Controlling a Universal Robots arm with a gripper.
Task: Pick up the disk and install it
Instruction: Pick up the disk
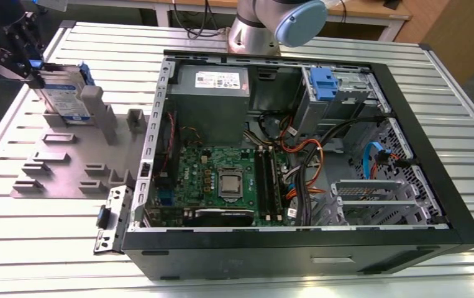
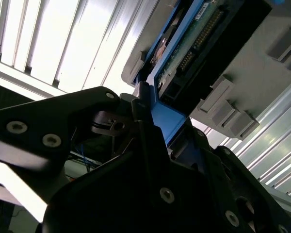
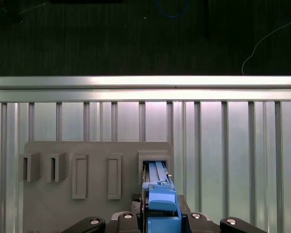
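**Exterior view: gripper (image 1: 31,62) clamped on the disk (image 1: 61,93) in the rack (image 1: 71,167)**

In the exterior view the disk stood on edge in a slot of the grey rack, at the upper left of the frame, with its white-and-blue label turned toward the camera. The gripper reached in from the frame's upper left corner and met the disk at its top edge. The rack lay flat on the slatted table (image 1: 38,248), just beside the left wall of the case (image 1: 435,205), and carried several more slots and posts.

The case lay on its side with the cover off, across the centre and right of the frame. Inside it, the power supply (image 1: 212,87) sat at upper centre and the motherboard (image 1: 220,180) below that. A blue carrier (image 1: 323,84) stood in the bay at upper right, and orange and blue cables (image 1: 303,155) ran between them. The arm (image 1: 274,25) rose at top centre, behind the case.

In the second wrist view the black fingers (image 2: 144,127) pressed against both sides of the disk's blue bracket (image 2: 167,121), gripping it. The disk's green circuit board (image 2: 194,41) ran from there down into the rack.

In the first wrist view the bracket (image 3: 160,201) sat between the jaws, with the disk's edge (image 3: 157,172) seated in the rack's end slot. The table slats lay beyond it.
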